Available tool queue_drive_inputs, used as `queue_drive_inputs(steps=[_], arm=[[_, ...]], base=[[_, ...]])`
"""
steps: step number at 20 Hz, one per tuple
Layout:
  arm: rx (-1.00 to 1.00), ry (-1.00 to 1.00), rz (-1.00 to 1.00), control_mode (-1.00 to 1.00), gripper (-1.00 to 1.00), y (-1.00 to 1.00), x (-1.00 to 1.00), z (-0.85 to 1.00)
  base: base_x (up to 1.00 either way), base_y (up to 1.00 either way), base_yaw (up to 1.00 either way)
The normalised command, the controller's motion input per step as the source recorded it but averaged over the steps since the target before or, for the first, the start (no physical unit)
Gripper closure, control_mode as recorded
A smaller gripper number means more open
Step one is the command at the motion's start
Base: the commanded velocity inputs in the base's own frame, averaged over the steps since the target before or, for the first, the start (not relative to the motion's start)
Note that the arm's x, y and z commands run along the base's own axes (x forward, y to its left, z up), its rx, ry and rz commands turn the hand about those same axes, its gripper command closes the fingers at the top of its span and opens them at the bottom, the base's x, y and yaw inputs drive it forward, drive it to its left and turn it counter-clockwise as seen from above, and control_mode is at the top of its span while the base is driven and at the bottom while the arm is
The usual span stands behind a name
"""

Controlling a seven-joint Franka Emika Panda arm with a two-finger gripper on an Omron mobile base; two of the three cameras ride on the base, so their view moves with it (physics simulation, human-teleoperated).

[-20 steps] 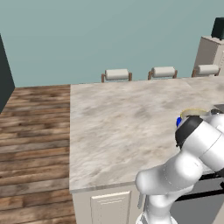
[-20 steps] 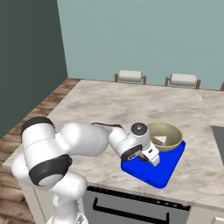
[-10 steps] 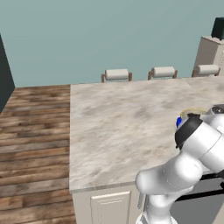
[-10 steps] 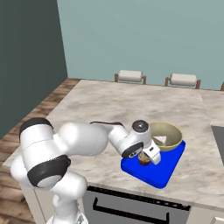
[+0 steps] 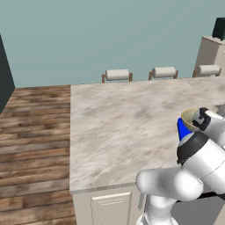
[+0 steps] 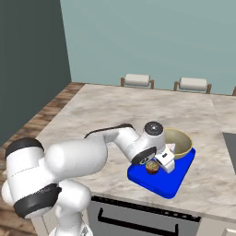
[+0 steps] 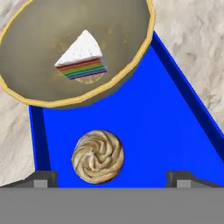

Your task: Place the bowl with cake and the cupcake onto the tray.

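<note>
In the hand view, a bright blue flat rectangular tray with a raised rim [image 7: 144, 118] fills the middle of the frame on a pale marbled stone worktop [image 7: 192, 39]. A wide round tan-yellow bowl holding a white wedge of cake with rainbow layers [image 7: 81, 54] sits in the upper left of the frame, resting on the tray's far end with part of its rim reaching out past the tray's edge. A tiny round brown cupcake with a swirled tan top [image 7: 97, 156] sits on the blue surface in the lower left of centre, apart from the bowl. The robot's two-finger hand [image 7: 111, 178] hangs just above it with its dark tips spread wide to either side, touching nothing. In the right base view the white arm bends over the tray [image 6: 159, 177] at centre right, with the cupcake [image 6: 151, 168] beside the hand [image 6: 162, 163] and the bowl [image 6: 177, 142] behind. Both items appear to be on the tray, so the task looks essentially complete; only withdrawing the arm seems left.
</note>
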Motion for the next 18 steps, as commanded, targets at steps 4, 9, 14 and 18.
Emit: queue_drive_inputs(steps=[4, 9, 14, 18], arm=[[0.03, 0.00, 0.06, -1.00, -1.00, -0.32, -0.79, 0.71], [0.08, -0.22, 0.04, -1.00, -1.00, -0.41, -0.86, 0.51], [0.06, -0.31, 0.02, -1.00, -1.00, -0.13, -0.41, 0.19], [0.00, 0.00, 0.00, -1.00, -1.00, 0.00, 0.00, 0.00]], base=[[0.00, 0.00, 0.00], [0.00, 0.00, 0.00], [0.00, 0.00, 0.00], [0.00, 0.00, 0.00]])
